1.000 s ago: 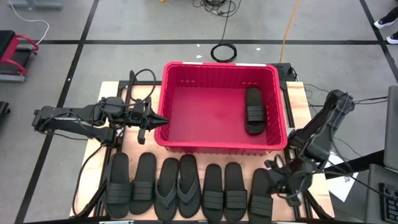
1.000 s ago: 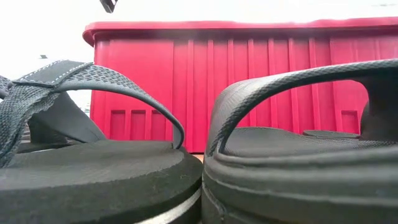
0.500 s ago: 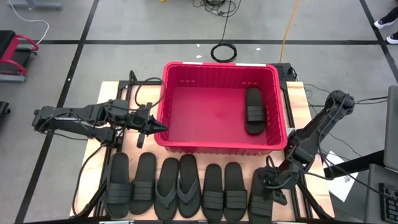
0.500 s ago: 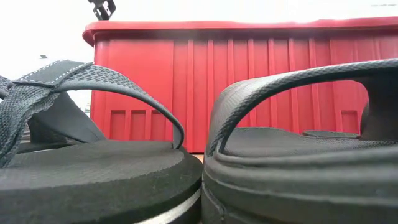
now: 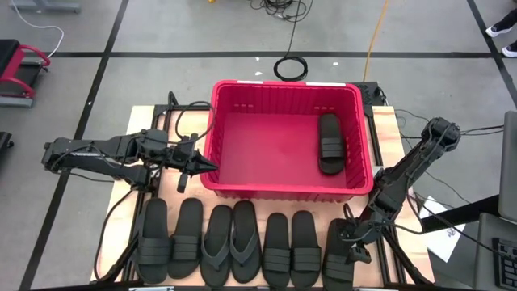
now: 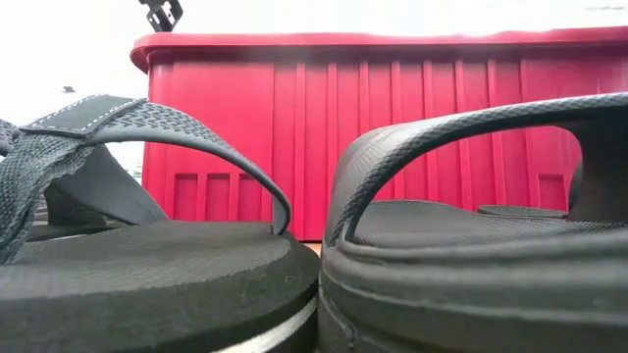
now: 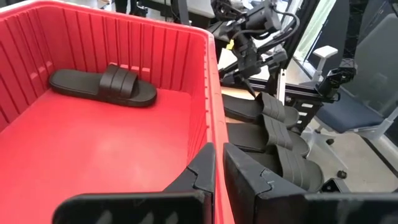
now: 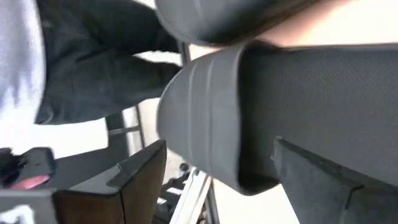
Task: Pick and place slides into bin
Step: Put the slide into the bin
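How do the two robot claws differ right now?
The left gripper hangs at the red bin's left rim, fingers shut and empty. The right gripper is down in the row of sandals, fingers spread open around the rightmost slide, one on each side of its strap. Both are dark two-finger claws on long dark arms.

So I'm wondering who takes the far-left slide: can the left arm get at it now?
Probably yes: the left claw hangs shut by the bin, and the far-left slide lies uncovered just below it.
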Robot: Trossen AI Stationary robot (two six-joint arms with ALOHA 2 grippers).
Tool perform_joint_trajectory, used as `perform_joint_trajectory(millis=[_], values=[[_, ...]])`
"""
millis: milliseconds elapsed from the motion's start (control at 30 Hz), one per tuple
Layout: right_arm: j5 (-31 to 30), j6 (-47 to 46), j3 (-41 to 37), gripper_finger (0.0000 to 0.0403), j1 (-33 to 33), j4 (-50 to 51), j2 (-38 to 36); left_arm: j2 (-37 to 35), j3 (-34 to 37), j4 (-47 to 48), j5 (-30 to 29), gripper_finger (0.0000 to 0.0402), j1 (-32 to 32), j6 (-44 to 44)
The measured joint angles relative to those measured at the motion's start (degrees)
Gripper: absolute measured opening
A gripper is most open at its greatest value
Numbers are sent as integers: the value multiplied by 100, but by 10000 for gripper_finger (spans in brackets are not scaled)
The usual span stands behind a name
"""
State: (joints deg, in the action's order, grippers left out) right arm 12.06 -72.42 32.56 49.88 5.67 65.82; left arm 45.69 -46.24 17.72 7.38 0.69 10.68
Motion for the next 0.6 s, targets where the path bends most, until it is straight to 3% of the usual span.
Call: perform_joint_trajectory(millis=[600], values=[[21, 281, -247, 253, 274, -1078, 921, 0, 0, -131, -147, 26, 0, 13]])
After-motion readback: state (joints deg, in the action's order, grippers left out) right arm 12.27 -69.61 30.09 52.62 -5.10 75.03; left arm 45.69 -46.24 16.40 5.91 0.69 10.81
